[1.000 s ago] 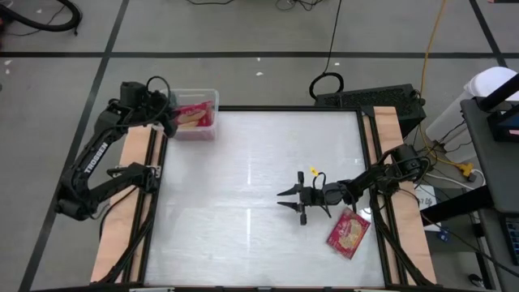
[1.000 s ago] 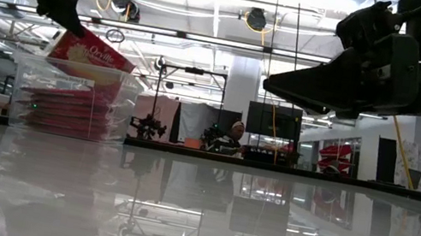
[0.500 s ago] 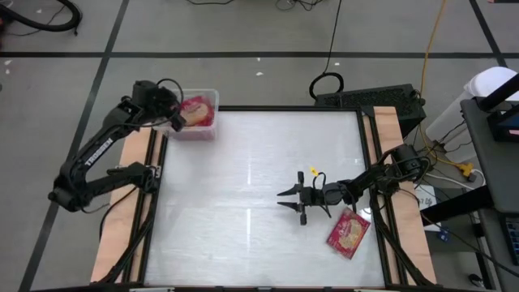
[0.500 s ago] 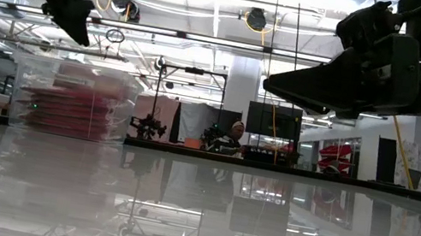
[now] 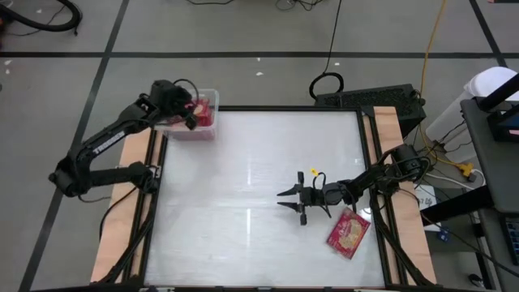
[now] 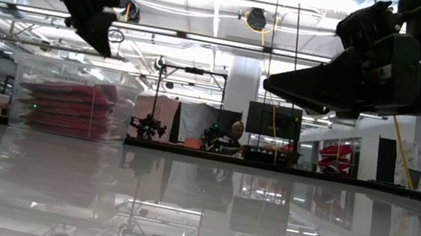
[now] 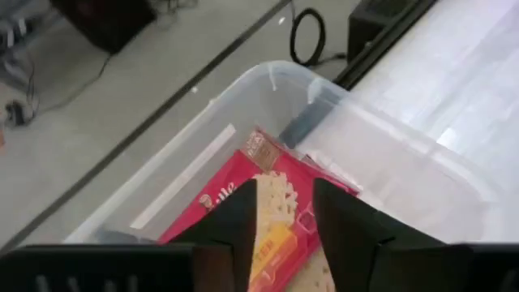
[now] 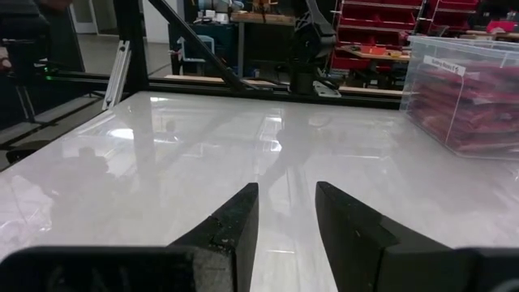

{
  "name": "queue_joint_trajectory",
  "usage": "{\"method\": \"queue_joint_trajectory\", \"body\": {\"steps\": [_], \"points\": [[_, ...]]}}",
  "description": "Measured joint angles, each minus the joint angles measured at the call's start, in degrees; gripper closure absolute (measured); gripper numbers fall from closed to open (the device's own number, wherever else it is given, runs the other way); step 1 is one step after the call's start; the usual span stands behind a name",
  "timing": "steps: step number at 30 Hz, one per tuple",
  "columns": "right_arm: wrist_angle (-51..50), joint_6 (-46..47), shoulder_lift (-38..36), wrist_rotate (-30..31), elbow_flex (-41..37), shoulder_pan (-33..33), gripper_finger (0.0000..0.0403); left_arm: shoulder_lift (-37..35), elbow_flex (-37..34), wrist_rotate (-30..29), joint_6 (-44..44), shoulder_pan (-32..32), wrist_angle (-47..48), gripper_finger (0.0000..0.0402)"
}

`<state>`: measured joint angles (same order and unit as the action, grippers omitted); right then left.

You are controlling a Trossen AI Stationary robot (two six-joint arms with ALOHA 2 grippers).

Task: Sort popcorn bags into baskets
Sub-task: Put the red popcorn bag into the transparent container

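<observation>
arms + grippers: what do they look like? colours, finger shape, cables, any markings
Both arms are dark, near-black jointed links. The left arm carries white lettering along one link, reading TROSSEN, and a black cable loops over its wrist. The left gripper and right gripper each have two dark, flat fingers tapering to tips. A small yellow tag sits just behind the right gripper.

Glossy white worktop [image 5: 243,186], clear basket [image 5: 197,130] at far-left corner, one popcorn bag [image 5: 349,233] near right edge
</observation>
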<state>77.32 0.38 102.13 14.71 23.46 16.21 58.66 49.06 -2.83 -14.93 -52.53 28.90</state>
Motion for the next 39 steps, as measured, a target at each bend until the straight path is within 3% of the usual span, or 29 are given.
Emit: {"method": "queue_joint_trajectory", "body": {"steps": [9, 13, 23, 29, 34, 39], "points": [[0.0, 0.0, 0.0, 0.0, 0.0, 0.0, 0.0287, 12.3, 0.0, -10.9, 6.4, 0.6, -3.6, 0.0329], [0.0, 0.6, 0.0, 0.0, 0.0, 0.0, 0.0287, 14.4, 0.0, -10.2, 8.2, 0.6, -2.5, 0.0346], [-0.9, 1.9, 0.0, 0.1, 0.0, 0.0, 0.0287, 11.5, 0.0, -8.3, 10.2, 1.7, 7.1, 0.0397], [-0.9, 1.9, 0.0, 0.1, 0.0, 0.0, 0.0287, 6.0, 0.0, -2.9, 12.6, 1.8, 7.2, 0.0383], [-0.9, 1.7, 0.0, 0.1, 0.0, 0.0, 0.0287, 1.7, 0.0, -4.8, 14.3, 1.7, 5.6, 0.0395], [-0.9, 0.6, 0.0, 0.2, 0.0, -0.1, 0.0287, 2.7, 0.0, -4.8, 15.8, 0.4, 5.1, 0.0391]]}}
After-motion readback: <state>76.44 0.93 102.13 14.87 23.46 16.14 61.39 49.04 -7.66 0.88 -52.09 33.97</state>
